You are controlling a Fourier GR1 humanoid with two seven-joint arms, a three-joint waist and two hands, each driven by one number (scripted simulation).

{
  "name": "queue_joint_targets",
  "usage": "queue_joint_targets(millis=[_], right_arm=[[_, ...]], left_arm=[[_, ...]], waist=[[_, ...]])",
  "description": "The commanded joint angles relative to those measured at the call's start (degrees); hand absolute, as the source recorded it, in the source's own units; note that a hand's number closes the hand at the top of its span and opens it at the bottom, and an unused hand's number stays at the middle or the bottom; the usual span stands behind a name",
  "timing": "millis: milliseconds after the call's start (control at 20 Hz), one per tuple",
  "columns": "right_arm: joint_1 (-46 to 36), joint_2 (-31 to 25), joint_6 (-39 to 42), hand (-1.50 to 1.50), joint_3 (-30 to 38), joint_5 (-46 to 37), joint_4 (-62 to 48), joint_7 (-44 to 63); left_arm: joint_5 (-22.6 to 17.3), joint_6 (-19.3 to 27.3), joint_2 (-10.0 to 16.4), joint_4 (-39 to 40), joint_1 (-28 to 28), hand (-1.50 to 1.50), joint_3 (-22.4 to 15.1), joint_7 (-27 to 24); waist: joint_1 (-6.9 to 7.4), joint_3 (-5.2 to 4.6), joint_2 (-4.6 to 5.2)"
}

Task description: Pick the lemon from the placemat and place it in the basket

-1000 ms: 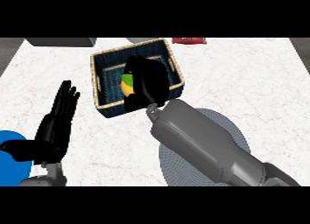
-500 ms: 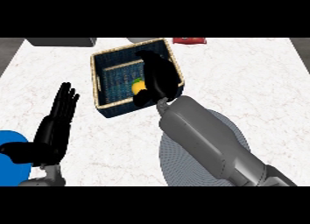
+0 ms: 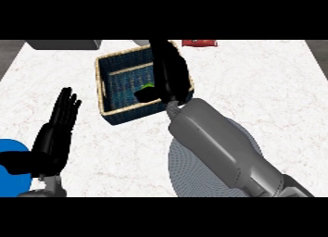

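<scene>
The woven basket [image 3: 102,88] with a dark blue lining stands at the counter's middle back. My right hand [image 3: 168,69] reaches over its right side with fingers stretched out straight and the thumb pointing left. Only a small yellow-green piece of the lemon [image 3: 148,87] shows, inside the basket just above the thumb; I cannot tell if the hand still touches it. The round grey placemat [image 3: 187,173] lies near the front, mostly hidden under my right forearm. My left hand [image 3: 54,134] rests open at the left, fingers up.
A blue round object [image 3: 4,169] sits at the front left edge beside my left hand. A grey box [image 3: 64,44] and a red item [image 3: 199,43] lie along the counter's back edge. Bare white marble spreads to the right of the basket.
My right hand moved toward the basket's right side and its fingers went from curled round the lemon to straight. The lemon now sits lower inside the basket. The left hand shifted slightly to the left.
</scene>
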State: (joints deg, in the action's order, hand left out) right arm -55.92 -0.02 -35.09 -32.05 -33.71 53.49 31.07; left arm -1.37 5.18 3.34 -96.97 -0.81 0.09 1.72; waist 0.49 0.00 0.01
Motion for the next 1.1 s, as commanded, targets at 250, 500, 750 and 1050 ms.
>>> queue_joint_targets(millis=[250, 500, 750, 1050], right_arm=[[3.72, -0.93, -1.46, -1.5, 2.71, -11.45, 11.05, 9.59], [7.78, -7.78, -0.05, -1.5, 10.65, -6.58, 20.99, 10.02], [13.32, -16.96, 8.33, -1.5, 16.66, 2.35, 35.06, 5.68], [22.97, -19.62, 12.6, -1.5, 22.1, 12.22, 43.37, -2.88]], left_arm=[[3.11, 3.78, -3.22, 0.58, -0.06, 0.0, -3.85, -0.26], [-0.22, 0.56, 0.37, -0.29, -0.99, 0.0, 1.13, 1.09], [-1.48, -0.98, 0.79, 0.08, 1.61, 0.0, 1.86, -1.01], [3.45, 3.7, -3.19, -0.52, 2.36, 0.0, -3.14, -2.4]], waist=[[-0.86, -0.01, -0.25], [-1.15, 0.02, -0.28], [-1.2, 0.02, -0.29], [-0.92, 0.05, -0.11]])
